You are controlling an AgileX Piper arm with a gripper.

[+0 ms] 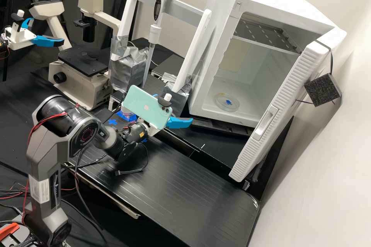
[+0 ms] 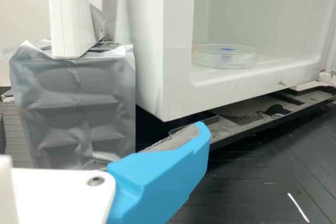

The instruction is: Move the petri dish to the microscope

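Black bench [image 1: 181, 197], pale wall behind, and a white cabinet [image 1: 247, 119] with its door [image 1: 282, 112] hanging open around 3 o'clock from the petri dish [image 1: 227, 102]. Dish is sitting flat on the cabinet floor, just behind the low front lip [image 2: 257, 80].

Gripper [image 1: 174, 109] is outside at roughly 9 o'clock from the dish in the high view, blue fingers [image 2: 163, 174] spread wide, and it looks empty. So the pickup still has to happen imo.

First worry is that lip. Go in too low and a finger catches it, or the side post of the opening if the arm comes in too tight. The phone [image 1: 147, 106] strapped on the wrist adds bulk, so that could bump the frame too. Next, the floor looks slick and the dish is shallow, so one finger landing early would probably shove it sideways. Pinch too high and it might only grab a lid, if there's one on.

Then the haul to the microscope [image 1: 79, 79], about 10 o'clock from the gripper: silver-wrapped blocks [image 1: 129, 65] and white posts [image 1: 195, 50] crowd that route, and a dangling cable [image 1: 146, 158] could snag. Tilt or clip anything there and the dish likely drops.
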